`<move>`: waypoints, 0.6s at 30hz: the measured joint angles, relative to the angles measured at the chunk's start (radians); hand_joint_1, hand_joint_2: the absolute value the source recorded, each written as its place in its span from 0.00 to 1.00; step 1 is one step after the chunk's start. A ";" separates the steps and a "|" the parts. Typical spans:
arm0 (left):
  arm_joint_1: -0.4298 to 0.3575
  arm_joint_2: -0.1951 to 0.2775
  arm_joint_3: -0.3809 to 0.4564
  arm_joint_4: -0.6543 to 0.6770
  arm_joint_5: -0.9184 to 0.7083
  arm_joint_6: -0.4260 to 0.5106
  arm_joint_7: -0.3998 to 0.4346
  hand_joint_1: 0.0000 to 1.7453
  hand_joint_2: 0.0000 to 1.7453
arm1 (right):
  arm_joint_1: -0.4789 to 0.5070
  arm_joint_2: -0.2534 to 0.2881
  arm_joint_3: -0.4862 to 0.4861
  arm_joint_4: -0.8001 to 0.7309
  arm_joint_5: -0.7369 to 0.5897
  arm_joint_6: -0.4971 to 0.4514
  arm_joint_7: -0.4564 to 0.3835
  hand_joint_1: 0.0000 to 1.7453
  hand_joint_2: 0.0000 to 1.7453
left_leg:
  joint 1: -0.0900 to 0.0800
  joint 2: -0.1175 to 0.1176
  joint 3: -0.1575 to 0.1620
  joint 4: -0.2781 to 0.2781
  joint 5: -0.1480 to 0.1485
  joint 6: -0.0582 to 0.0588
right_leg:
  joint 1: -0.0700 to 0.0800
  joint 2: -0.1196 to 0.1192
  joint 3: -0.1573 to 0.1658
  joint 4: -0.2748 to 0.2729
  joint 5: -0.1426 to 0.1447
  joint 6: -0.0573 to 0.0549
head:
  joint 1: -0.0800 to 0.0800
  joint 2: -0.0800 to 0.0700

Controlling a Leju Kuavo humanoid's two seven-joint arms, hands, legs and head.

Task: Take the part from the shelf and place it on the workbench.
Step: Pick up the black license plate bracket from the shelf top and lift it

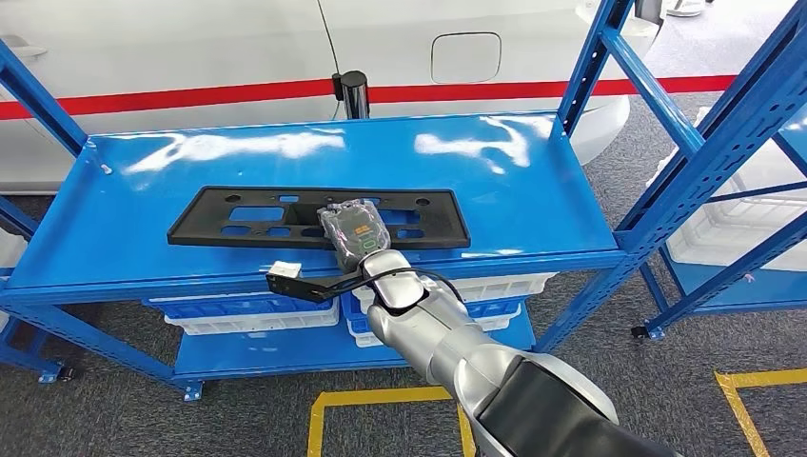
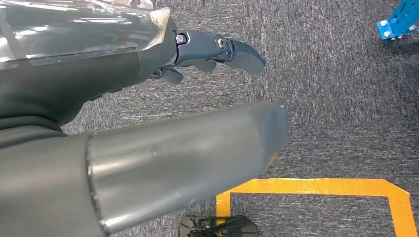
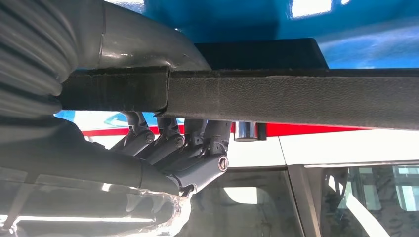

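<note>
While the left hand point(image 2: 217, 54) hangs over grey carpet with fingers loosely apart and nothing in them, the black part point(image 1: 319, 218) lies along the blue shelf's point(image 1: 533, 181) front edge, its middle grasped by the right hand point(image 1: 354, 231).

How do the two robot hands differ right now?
The right robot hand reaches over the blue shelf and grips the edge of the black part, thumb on one face, fingers on the other. The left robot hand hangs over grey carpet, holding nothing, its fingers apart. Both have dark fingers and a grey thumb.
</note>
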 joint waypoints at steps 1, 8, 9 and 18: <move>0.000 0.000 0.000 0.000 0.000 0.000 0.000 0.00 0.00 | 0.000 0.000 0.000 -0.001 -0.001 0.000 0.000 1.00 1.00 | 0.000 0.000 0.000 0.000 0.000 0.000 | 0.000 0.000 0.000 0.000 0.000 0.000 | 0.000 0.000; 0.002 0.000 0.007 0.001 -0.009 -0.006 -0.010 0.00 0.00 | -0.003 0.000 0.004 -0.034 -0.138 -0.049 -0.088 1.00 1.00 | 0.000 0.001 0.000 0.000 0.000 0.000 | 0.000 0.000 0.000 0.000 0.000 0.000 | 0.000 0.000; 0.002 0.000 0.008 0.001 -0.009 -0.014 -0.034 0.00 0.00 | -0.005 0.000 0.004 -0.047 -0.172 -0.054 -0.111 1.00 1.00 | 0.000 0.001 0.000 0.000 0.000 0.000 | 0.000 0.000 0.000 0.000 0.000 0.000 | 0.000 0.000; 0.016 -0.007 0.022 0.001 -0.021 -0.051 -0.158 0.00 0.00 | 0.037 -0.002 -0.101 -0.274 -0.470 0.114 -0.381 1.00 1.00 | 0.000 0.001 0.001 0.000 0.000 0.000 | 0.000 0.001 0.000 0.000 0.000 0.000 | 0.000 0.000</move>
